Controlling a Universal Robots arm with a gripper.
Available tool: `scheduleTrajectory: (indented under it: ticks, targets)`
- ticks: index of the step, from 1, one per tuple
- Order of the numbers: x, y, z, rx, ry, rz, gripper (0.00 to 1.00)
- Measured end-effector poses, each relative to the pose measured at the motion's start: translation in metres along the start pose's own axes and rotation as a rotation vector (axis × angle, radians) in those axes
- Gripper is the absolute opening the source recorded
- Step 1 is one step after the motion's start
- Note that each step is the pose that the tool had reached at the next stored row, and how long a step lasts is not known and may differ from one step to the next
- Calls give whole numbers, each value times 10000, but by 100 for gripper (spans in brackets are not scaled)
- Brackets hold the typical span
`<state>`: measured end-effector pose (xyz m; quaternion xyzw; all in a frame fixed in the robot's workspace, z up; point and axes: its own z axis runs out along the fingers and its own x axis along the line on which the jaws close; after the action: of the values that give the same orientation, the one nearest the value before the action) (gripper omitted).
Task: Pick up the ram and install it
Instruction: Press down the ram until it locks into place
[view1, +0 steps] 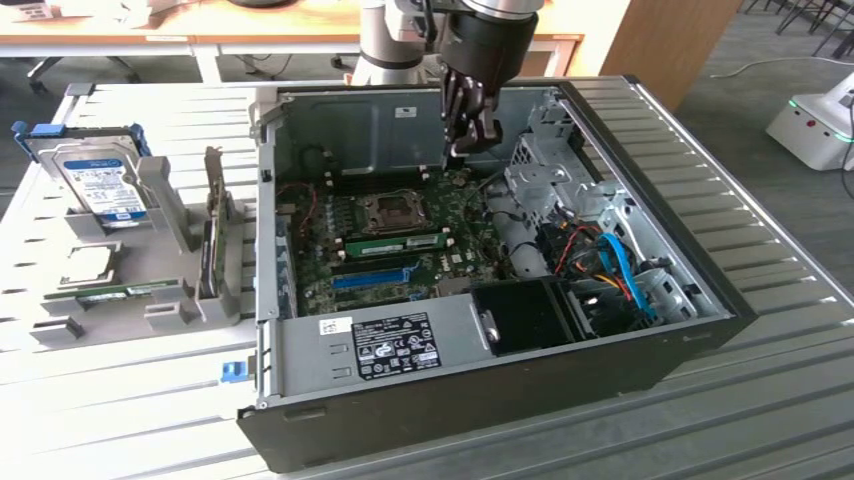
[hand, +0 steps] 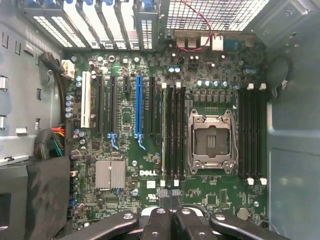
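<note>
Your claw (view1: 469, 148) hangs clenched and empty above the motherboard (view1: 461, 218); the ram (view1: 400, 243) stands in its slot at the exterior view's centre. Press off-line and you may tilt it or strike the CPU socket (view1: 396, 210).

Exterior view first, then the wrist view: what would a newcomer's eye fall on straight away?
The open computer case on the slatted table, with the shut pincer hanging inside above the green motherboard. On the board, the empty metal processor socket and a long blue slot stand out, a green ram stick seated near the socket. At the exterior view's left, a hard drive with a blue label stands in a grey holder.
</note>
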<state>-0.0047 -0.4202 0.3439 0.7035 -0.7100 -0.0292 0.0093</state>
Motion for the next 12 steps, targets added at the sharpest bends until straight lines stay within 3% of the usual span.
scheduleTrajectory:
  ticks: [12]
  targets:
    - [3,-6,105,50,-1,-2,11]
